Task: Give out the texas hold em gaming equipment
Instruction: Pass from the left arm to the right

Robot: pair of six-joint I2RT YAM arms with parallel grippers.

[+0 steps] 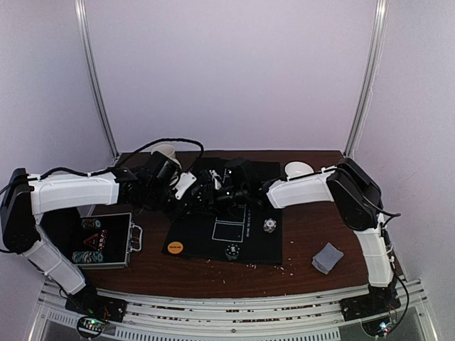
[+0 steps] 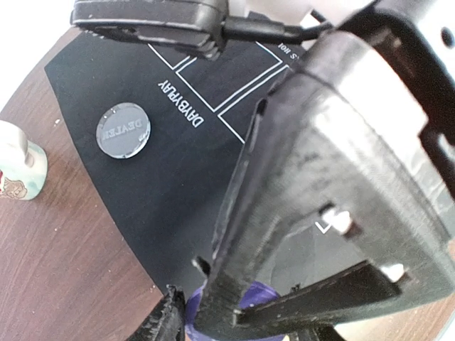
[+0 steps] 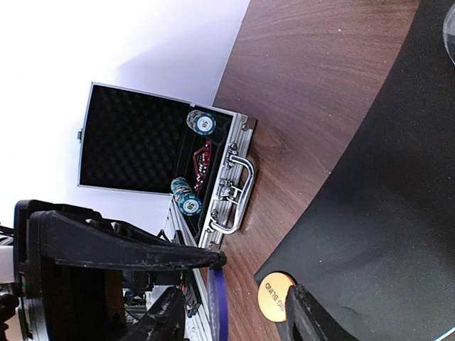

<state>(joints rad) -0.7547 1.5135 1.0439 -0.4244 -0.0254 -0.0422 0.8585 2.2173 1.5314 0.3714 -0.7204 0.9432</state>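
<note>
At left gripper [image 2: 213, 320] tips: blue disc [image 2: 259, 297] half-hidden, cut off btm.

Case [image 1: 106, 241] lies left of mat [image 1: 213, 245], cards [image 1: 327, 257] right.

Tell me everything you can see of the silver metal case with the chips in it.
The silver metal case lies open on the brown wooden table, left of the black mat. Its lid, lined in black egg-crate foam, is swung open. The tray holds two stacks of blue-and-white chips and something red between them. A silver handle and latches face the mat. Nothing but the table seems to touch it.
</note>
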